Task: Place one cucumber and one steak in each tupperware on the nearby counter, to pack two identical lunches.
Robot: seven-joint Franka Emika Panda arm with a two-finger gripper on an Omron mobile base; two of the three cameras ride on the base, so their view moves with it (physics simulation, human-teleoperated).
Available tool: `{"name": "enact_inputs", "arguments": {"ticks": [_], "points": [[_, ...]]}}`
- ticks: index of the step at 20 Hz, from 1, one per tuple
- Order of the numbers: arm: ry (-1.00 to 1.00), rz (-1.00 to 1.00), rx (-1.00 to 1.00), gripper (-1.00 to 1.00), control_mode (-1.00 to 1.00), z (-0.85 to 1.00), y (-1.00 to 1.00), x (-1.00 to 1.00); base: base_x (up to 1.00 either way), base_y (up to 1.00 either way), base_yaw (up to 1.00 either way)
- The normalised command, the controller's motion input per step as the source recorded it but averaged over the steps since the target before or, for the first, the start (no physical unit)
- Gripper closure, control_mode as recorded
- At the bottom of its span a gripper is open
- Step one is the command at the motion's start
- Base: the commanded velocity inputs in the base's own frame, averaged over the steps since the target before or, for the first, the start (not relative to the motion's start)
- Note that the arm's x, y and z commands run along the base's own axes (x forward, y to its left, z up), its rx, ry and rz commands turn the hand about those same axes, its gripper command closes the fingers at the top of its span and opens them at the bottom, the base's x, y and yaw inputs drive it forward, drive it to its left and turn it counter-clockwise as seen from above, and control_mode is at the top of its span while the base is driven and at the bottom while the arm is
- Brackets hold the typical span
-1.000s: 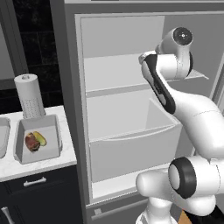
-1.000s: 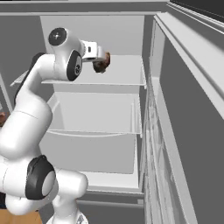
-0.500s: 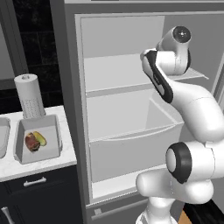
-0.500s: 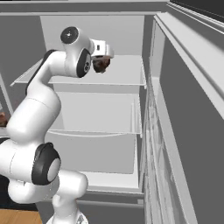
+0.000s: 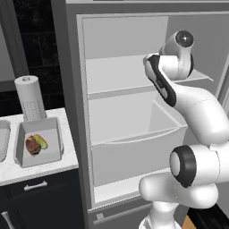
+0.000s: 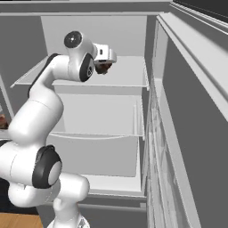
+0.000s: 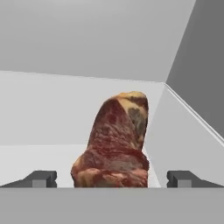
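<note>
Jaws: the dark two-finger gripper (image 7: 112, 179) stands wide, holding nothing.
Meat: a reddish-brown steak slab (image 7: 114, 144) lies between the jaws, on the white fridge shelf (image 6: 129, 75).
Box: a light grey tupperware (image 5: 49, 154) on the surface holds another steak (image 5: 31, 145) and a yellowish-green cucumber (image 5: 41, 142).

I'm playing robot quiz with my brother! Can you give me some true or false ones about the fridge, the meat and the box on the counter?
1. The hand is open, with a steak between its fingertips. True.
2. That steak sits in the bottom drawer of the fridge. False: it is up on the upper shelf.
3. The tupperware by the fridge already has a steak and a cucumber inside. True.
4. A paper towel roll stands behind that tupperware. True.
5. The fridge door is closed. False: it is open.
</note>
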Motion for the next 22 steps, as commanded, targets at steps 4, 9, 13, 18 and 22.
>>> {"name": "enact_inputs", "arguments": {"ticks": [4, 9, 13, 18, 22], "points": [[0.00, 0.00, 0.00, -1.00, -1.00, 0.01, 0.00, 0.23, 0.00, 0.00, 0.00], [0.00, 0.00, 0.00, -1.00, -1.00, -0.02, 0.00, 0.06, 0.00, 0.00, 0.00], [0.00, 0.00, 0.00, -1.00, -1.00, -0.03, 0.00, 0.00, 0.00, 0.00, 0.00], [0.00, 0.00, 0.00, -1.00, -1.00, 0.00, 0.00, 0.00, 0.00, 0.00, 0.00], [0.00, 0.00, 0.00, 1.00, -1.00, 0.00, 0.00, 0.00, 0.00, 0.00, 0.00]]}}
